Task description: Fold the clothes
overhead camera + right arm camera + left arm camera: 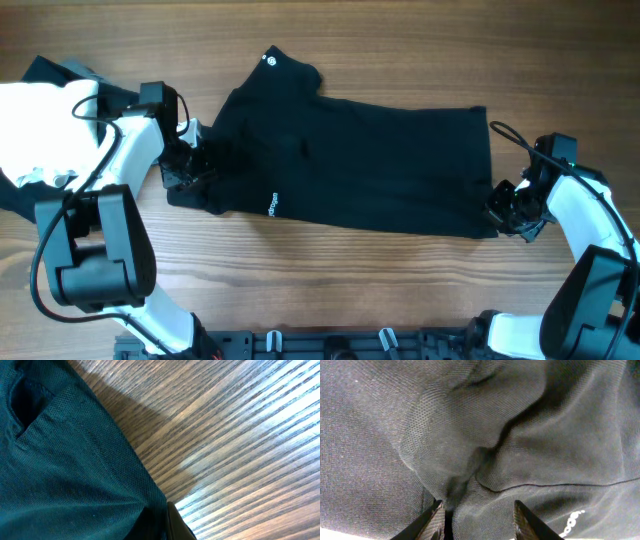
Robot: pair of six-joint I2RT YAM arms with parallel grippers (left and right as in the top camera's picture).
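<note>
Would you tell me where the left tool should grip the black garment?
The bunched ridge at the left edge of the black garment, approached low from the left: the rest lies flat on the table; this fold stands up between the left tool's parted fingers.

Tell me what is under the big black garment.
The black garment lies spread on the wooden table, which shows around its edges. Anything beneath its middle is covered by the cloth and cannot be seen.

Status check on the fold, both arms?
Left gripper open at left end of black garment. Right gripper shut on its right corner. Garment spread out, rumpled at left. Nothing in the way.
</note>
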